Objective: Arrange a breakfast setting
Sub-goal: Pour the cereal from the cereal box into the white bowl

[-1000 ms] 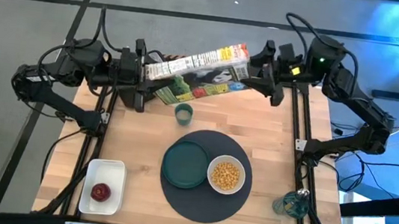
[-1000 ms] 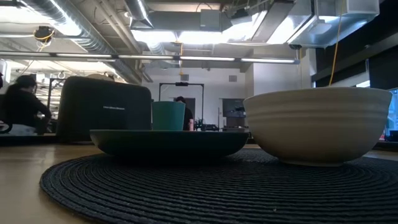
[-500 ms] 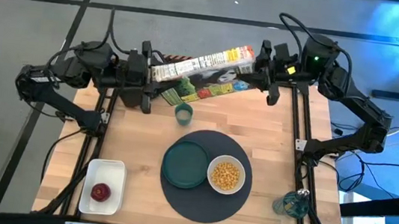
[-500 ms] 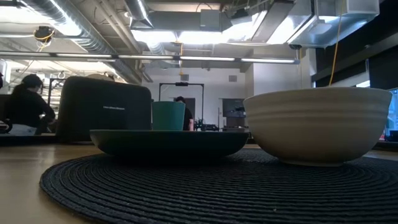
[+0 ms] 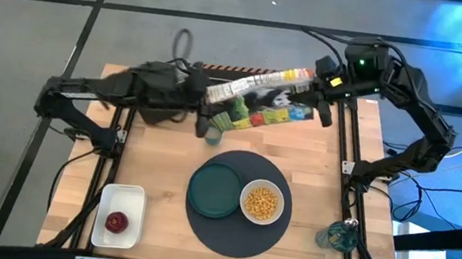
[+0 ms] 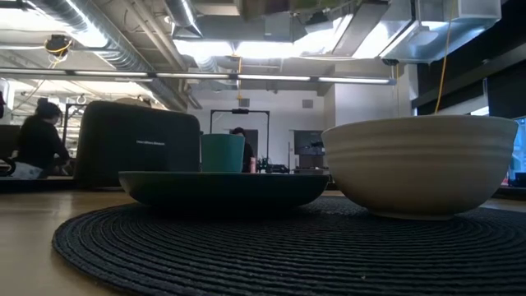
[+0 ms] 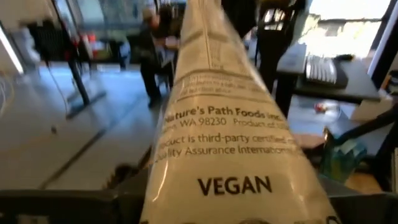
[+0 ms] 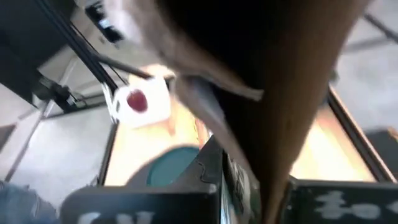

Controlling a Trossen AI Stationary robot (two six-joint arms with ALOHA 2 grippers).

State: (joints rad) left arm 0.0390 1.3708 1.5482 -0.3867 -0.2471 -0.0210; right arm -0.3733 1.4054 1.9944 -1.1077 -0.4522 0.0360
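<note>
A cereal box hangs in the air over the table's far edge, lying lengthwise between both arms. My left gripper is shut on its left end and my right gripper on its right end. On the dark round mat sit the teal plate and the white bowl of yellow cereal. The small green cup stands on the table just under the left gripper. The red fruit lies in a white tray at the near left. My left gripper holds the box's left end, one finger on each broad face, and the narrow printed side faces the wrist camera. The fingers come level from the table's left, along the box. The box is lifted clear and nearly level. My right gripper is closed at the box's right end, where a brown cardboard flap runs down between its fingers. It comes from the table's right, slanting down. The box itself hides the exact place of contact.
A black toaster shows behind the plate in the low view. A glass object stands at the table's near right edge. Bare wood lies left of the mat and along the far right.
My left gripper has moved toward the table's right edge and a little down, carrying the box with it. The box's right end now reaches farther right, close under the right wrist. My right gripper has tipped its wrist while moving a little down.
</note>
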